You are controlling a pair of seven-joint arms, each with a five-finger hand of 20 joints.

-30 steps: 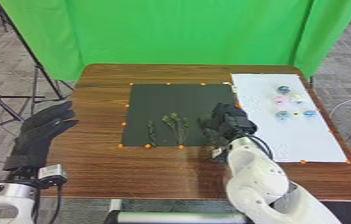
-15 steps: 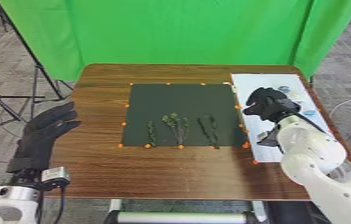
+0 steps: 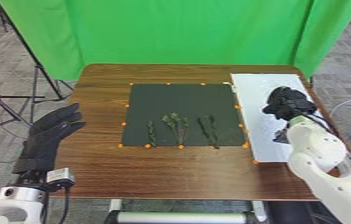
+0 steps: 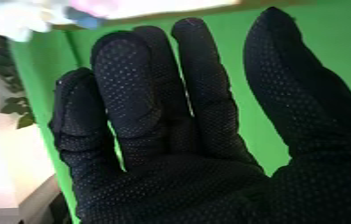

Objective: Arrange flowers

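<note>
In the head view my right hand (image 3: 290, 103) is over the right part of the white sheet (image 3: 265, 145), hiding the flowers there. Its fingers (image 4: 131, 95) are fairly straight and hold nothing in the right wrist view of the right hand (image 4: 171, 185). Beyond them are a pink flower (image 4: 93, 6), a white one (image 4: 7, 21) and a blue one (image 4: 83, 19). On the dark mat (image 3: 167, 97) lie a thin green stem (image 3: 151, 134), a leafy branching sprig (image 3: 173, 122) and dark stems (image 3: 209, 131), side by side. My left hand (image 3: 43, 140) is open at the table's left edge.
The brown table (image 3: 163, 172) surrounds the mat, which has orange markers along its edges. A green curtain (image 3: 180, 35) hangs behind the table. Green leaves (image 4: 16, 102) appear near the hand in the right wrist view.
My right hand has moved from the mat's right side to the right over the white sheet, uncovering the dark stems and covering the flowers. My left hand has shifted slightly right.
</note>
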